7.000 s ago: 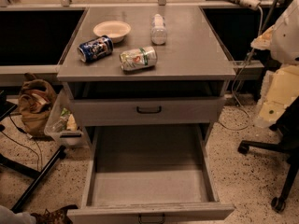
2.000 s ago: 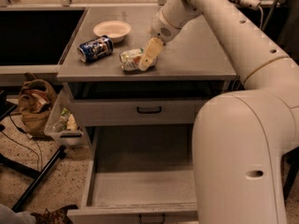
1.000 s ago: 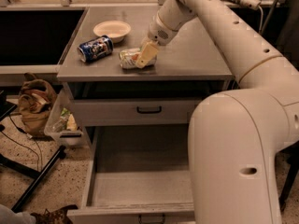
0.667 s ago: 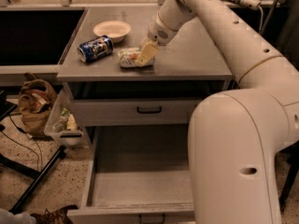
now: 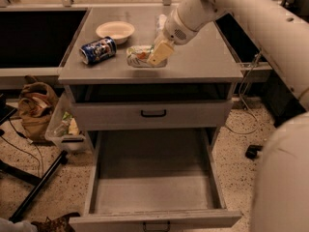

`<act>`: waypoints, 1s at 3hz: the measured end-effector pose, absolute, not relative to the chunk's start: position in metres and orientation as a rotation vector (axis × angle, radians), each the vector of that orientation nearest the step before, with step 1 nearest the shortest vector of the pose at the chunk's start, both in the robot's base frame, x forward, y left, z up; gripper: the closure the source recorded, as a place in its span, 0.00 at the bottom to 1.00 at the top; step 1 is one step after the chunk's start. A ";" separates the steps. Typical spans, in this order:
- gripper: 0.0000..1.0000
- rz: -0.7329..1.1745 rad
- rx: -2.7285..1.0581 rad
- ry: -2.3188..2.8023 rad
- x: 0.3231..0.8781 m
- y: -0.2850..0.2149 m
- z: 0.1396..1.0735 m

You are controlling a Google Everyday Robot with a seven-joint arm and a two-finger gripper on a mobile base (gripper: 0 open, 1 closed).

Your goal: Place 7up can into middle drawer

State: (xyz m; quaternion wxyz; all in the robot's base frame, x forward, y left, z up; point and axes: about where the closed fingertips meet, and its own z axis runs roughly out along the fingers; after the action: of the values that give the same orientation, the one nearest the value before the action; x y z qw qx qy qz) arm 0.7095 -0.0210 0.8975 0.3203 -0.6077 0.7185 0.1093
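Note:
The 7up can (image 5: 137, 56) is held on its side just above the grey cabinet top (image 5: 203, 62), near the front edge. My gripper (image 5: 159, 53) reaches in from the upper right and sits at the can's right end, touching or covering it. The middle drawer (image 5: 154, 187) is pulled wide open below, its plain grey tray showing nothing inside and its small dark handle (image 5: 155, 225) at the bottom edge.
A dark blue can (image 5: 97, 50) lies left of the 7up can, with a white bowl (image 5: 115, 30) behind it. A clear bottle (image 5: 161, 22) stands partly behind my arm. A shut drawer with a black loop handle (image 5: 153, 113) sits above. Bags (image 5: 36, 108) lie on the floor at left.
My arm swung in from the far right to the 7up can. Over the last second the gripper stays at the can, and the arm's lower bulk covers less of the open drawer.

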 end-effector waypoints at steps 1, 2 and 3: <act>1.00 0.284 -1.511 1.831 0.673 -0.022 0.913; 1.00 0.342 -1.470 1.791 0.636 -0.009 0.888; 1.00 0.428 -1.395 1.755 0.574 -0.003 0.834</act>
State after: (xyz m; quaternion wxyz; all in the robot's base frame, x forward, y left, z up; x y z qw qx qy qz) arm 0.5737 -0.0025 0.8339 0.4168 -0.5556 0.6990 0.1704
